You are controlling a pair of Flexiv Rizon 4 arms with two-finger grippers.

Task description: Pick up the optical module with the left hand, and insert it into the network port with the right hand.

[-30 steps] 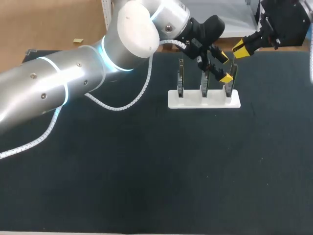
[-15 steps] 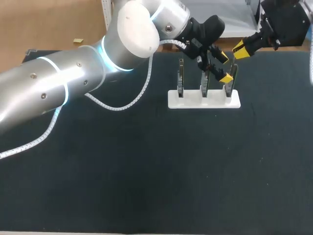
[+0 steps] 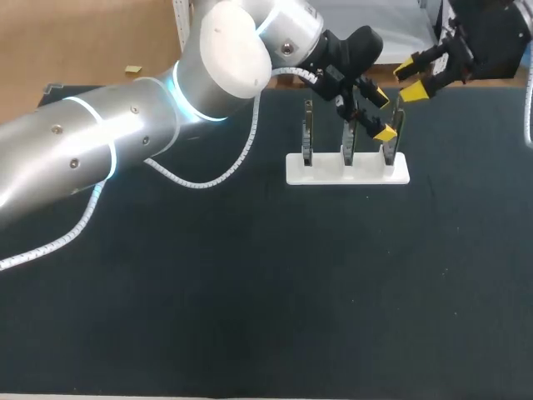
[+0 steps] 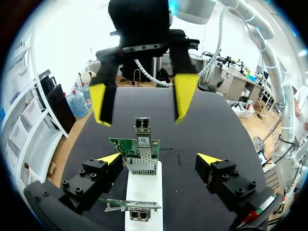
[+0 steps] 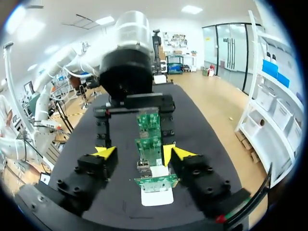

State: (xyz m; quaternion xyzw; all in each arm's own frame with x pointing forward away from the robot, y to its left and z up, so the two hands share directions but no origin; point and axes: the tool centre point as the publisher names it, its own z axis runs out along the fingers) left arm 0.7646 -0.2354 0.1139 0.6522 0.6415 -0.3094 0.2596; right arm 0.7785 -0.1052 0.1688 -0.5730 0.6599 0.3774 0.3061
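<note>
Read the table from its near edge outward. Your left arm comes in from 9 o'clock and reaches across to about 1 o'clock. There a white stand holds three upright circuit boards in a row.

The left claw hangs at the 3 o'clock end of this row. Its fingers stand wide, one on each side of the end board. The left wrist view shows a gap on both sides, so it holds nothing.

On that board, note the metal cage of the network port. The small metal body standing out of the cage on its far side appears to be the optical module. Treat this as probable, not confirmed.

Farther out, beyond the stand at 1 o'clock, the right claw hovers above the table. Its fingers are also spread wide and empty.

Progress: judge the task to be at its last step. The pick-up is done, because the module already appears to stand in the end board's port and the left claw is open. Left to do:
- push the module home with the right claw
- withdraw the right claw
</note>
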